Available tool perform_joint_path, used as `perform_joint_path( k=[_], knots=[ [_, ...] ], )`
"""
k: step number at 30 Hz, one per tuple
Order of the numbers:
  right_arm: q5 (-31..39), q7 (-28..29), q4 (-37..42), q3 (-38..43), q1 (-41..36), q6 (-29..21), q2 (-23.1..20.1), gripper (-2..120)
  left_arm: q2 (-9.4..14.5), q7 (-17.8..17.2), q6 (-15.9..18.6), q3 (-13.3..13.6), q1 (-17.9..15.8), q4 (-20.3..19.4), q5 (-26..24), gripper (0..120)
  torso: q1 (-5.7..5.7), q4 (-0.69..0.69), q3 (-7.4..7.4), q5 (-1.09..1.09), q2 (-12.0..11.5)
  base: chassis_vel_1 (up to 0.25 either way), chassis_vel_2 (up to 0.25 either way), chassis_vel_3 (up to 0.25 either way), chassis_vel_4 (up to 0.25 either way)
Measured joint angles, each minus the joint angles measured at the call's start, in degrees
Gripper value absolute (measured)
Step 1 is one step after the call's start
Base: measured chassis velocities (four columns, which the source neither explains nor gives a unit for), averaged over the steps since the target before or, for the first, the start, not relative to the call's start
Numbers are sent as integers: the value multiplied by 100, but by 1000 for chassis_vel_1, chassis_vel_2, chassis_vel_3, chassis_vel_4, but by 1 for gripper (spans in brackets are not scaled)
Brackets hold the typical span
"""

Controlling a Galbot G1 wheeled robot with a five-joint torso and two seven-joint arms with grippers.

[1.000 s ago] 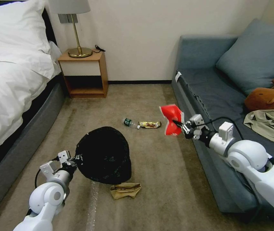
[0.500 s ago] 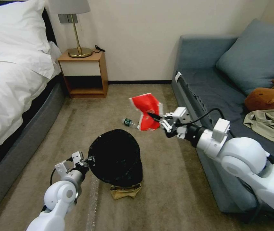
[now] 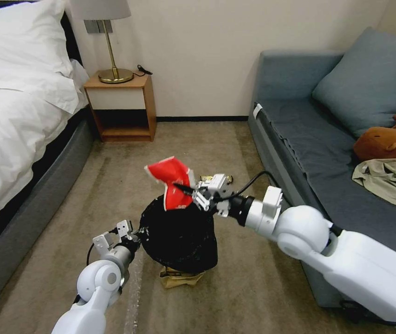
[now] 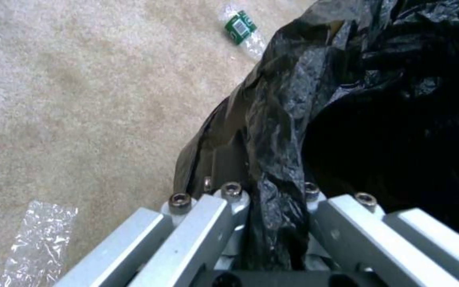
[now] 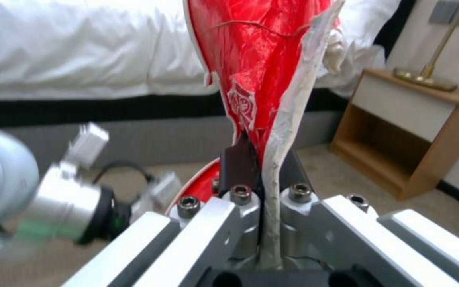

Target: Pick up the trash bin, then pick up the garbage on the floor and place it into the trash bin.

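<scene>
- The trash bin point(image 3: 179, 234), lined with a crinkly black bag, is sitting at lower centre of the head view, tilted and lifted off the carpet.
- The left gripper point(image 3: 130, 234), at lower left of that frame, is holding the bin, its fingers clamped on the bag-covered rim point(image 4: 272, 167).
- The right gripper point(image 3: 194, 194), just above the bin's mouth at frame centre, is pinching the red snack packet point(image 3: 172, 181) tight between its fingers point(image 5: 237, 167).
- The step in hand appears to be dropping the packet into the bin; the next move would call for opening the right fingers once the packet is squarely over the opening.
- Other litter is waiting: a crumpled brown paper bag point(image 3: 179, 279) on the carpet under the bin, a gold-yellow wrapper point(image 3: 207, 177) peeking out behind the right gripper, and a small clear bottle point(image 4: 243, 30) beyond the bin.
</scene>
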Motion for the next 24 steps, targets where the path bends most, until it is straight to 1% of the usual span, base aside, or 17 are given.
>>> perform_joint_path(
  k=[4, 7, 12, 17, 18, 19, 21, 23, 24],
  knots=[
    [-311, -72, -321, -102, -144, 110, 146, 0, 54, 4, 43, -15, 25, -116, -105, 3, 0, -1, 0, 0, 0, 0, 0, 0, 0],
    [-361, -80, -391, -141, -153, 126, 183, 0, 70, 4, 54, -18, 33, -142, -132, 3, 0, -1, 0, 1, 0, 0, 0, 0, 0],
    [-547, -81, -651, -371, -108, 176, 364, 0, 120, 4, 86, -30, 43, -227, -252, 3, 0, 0, 0, 0, 0, 0, 0, 0, 0],
    [-729, -63, -853, -502, -114, 196, 507, 0, 212, 22, 87, -98, 74, -290, -347, 3, 0, 0, 0, -1, 0, 0, 0, 0, 0],
    [-738, -51, -873, -528, -123, 182, 523, 3, 243, 27, 86, -123, 84, -309, -376, 3, 0, 0, 0, 0, 0, 0, 0, 0, 0],
    [-738, -51, -873, -528, -123, 182, 523, 3, 243, 27, 86, -123, 84, -309, -376, 3, 0, 0, 0, 0, 0, 0, 0, 0, 0],
    [-787, -52, -957, -591, -126, 181, 553, 14, 313, 47, 81, -158, 110, -359, -450, 3, 0, 0, 0, 0, 0, 0, 0, 0, 0],
    [-795, -53, -969, -596, -129, 181, 562, 16, 323, 54, 79, -163, 114, -367, -458, 3, 0, 0, 0, 0, 0, 0, 0, 0, 0],
    [-827, -59, -1017, -627, -137, 177, 606, 24, 360, 62, 76, -180, 126, -394, -508, 3, 0, 0, 0, 0, 0, 0, 0, 0, 0]
  ],
)
